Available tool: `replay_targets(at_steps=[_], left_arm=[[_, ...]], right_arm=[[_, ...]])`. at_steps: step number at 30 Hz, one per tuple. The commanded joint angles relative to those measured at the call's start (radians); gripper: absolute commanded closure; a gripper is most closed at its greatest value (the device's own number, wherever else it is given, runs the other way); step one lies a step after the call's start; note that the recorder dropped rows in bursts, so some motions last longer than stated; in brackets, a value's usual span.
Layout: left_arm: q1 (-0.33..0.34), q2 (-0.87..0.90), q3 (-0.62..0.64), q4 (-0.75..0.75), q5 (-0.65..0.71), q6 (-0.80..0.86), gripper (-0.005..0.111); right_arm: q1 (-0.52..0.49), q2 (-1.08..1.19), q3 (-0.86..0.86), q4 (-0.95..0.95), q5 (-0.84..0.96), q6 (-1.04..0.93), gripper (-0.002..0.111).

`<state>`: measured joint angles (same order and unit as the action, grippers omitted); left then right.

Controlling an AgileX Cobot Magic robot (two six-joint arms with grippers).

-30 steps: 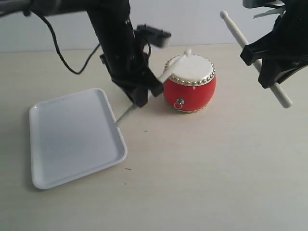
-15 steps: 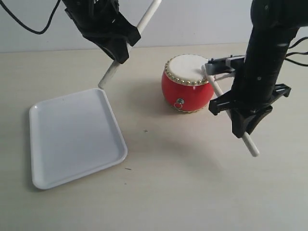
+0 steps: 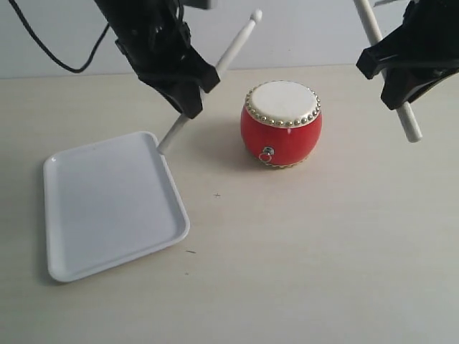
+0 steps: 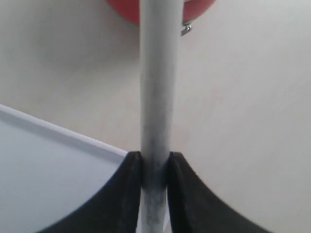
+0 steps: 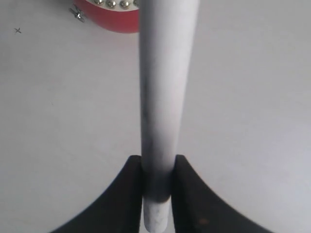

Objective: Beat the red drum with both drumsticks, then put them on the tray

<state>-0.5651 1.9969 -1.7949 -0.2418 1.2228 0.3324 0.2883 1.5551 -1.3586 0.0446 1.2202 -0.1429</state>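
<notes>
The red drum (image 3: 280,124) with its cream skin stands at mid-table. Up and to its left, my left gripper (image 3: 188,93) is shut on a pale drumstick (image 3: 233,46) whose round tip points up and right, clear of the skin; its butt hangs over the corner of the white tray (image 3: 107,204). In the left wrist view the stick (image 4: 157,92) runs between the black fingers (image 4: 129,194) toward the drum (image 4: 124,8). On the drum's right, my right gripper (image 3: 398,68) is shut on the other drumstick (image 3: 407,123), raised well above the table. That stick (image 5: 164,87) shows in the right wrist view.
A black cable (image 3: 50,50) hangs from the left arm at the back left. Bare pale tabletop (image 3: 301,258) spreads in front of the drum and tray. A white wall (image 3: 301,36) runs behind the table.
My right arm has lifted its stick off the drum skin and swung up to the right. The left arm has come down a little toward the drum, its stick tip now nearer the skin.
</notes>
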Motion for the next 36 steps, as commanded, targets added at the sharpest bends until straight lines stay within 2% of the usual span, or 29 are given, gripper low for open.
replay_targets(at_steps=[1,6,9,14,17,22,27,30,36], left_arm=[[-0.034,0.110,0.003,-0.009,-0.002,0.003,0.107],[-0.050,0.229,0.003,-0.029,-0.002,-0.018,0.107],[-0.050,0.232,0.003,-0.040,-0.002,-0.019,0.107],[-0.041,0.115,0.003,-0.038,-0.002,-0.019,0.107],[-0.023,0.042,0.003,-0.002,-0.002,-0.010,0.107],[0.024,-0.033,0.003,0.005,-0.002,-0.043,0.107],[0.029,-0.064,0.003,-0.004,-0.002,-0.047,0.107],[0.026,-0.071,0.003,-0.008,-0.002,-0.047,0.107],[0.026,-0.068,0.003,0.000,-0.002,-0.036,0.107]], right_arm=[[-0.008,-0.019,-0.004,0.012,0.001,-0.009,0.108],[-0.008,-0.019,-0.004,0.026,0.001,-0.009,0.108],[-0.008,-0.019,-0.004,0.023,0.001,-0.009,0.108],[-0.008,-0.003,-0.004,0.044,0.001,-0.009,0.108],[-0.008,0.047,0.014,0.118,0.001,-0.013,0.108],[0.001,0.178,0.114,0.188,0.001,-0.040,0.108],[0.015,0.334,0.164,0.178,0.001,-0.070,0.108],[0.012,0.326,0.148,0.184,0.001,-0.072,0.108],[0.012,0.168,0.057,0.173,0.001,-0.080,0.108]])
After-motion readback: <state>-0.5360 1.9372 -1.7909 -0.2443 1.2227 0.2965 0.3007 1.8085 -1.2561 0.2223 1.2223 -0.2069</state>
